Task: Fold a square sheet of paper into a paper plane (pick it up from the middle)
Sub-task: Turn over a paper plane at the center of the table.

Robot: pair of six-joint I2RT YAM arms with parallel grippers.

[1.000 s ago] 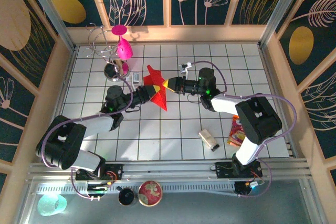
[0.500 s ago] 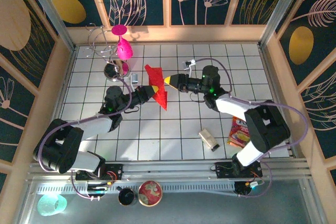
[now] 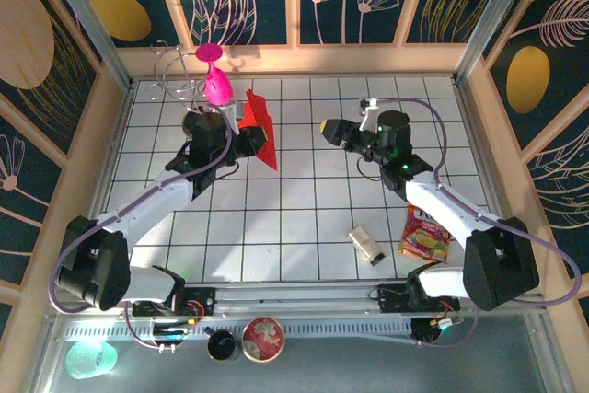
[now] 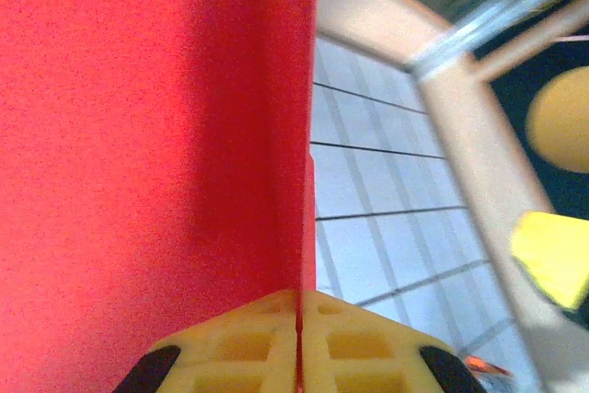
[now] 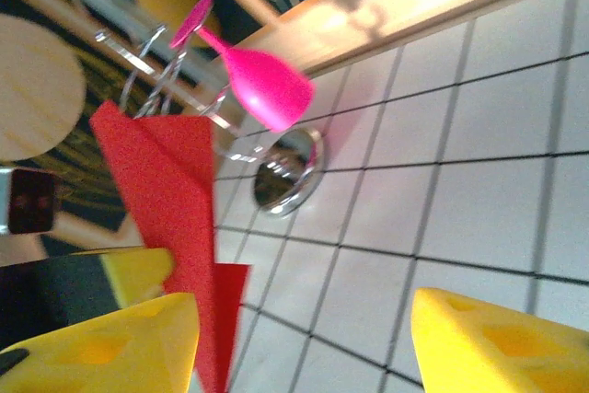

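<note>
Near edge, right side: a printed snack packet (image 3: pixel 423 233) and a small pale box (image 3: pixel 367 245) lie on the white tiled table (image 3: pixel 276 218), well apart from both grippers.

Mid-table: the right gripper (image 3: pixel 329 127) has its yellow fingers (image 5: pixel 101 347) spread wide with nothing between them. It is well clear of the paper.

Farther back, left: the left gripper (image 3: pixel 243 141) is pinching the red paper plane (image 3: pixel 260 124). In its wrist view the pads (image 4: pixel 239 347) meet on the folded edge and the paper rises ahead of them. The plane stands on edge, just beside the magenta goblet (image 3: pixel 216 86) and the wire rack (image 3: pixel 175 80).

Change noted: a second ago both grippers met on the plane at mid-table, the right one closed on it. The right has since let go and drawn off to the right. The left has carried the plane toward the far left corner.
</note>
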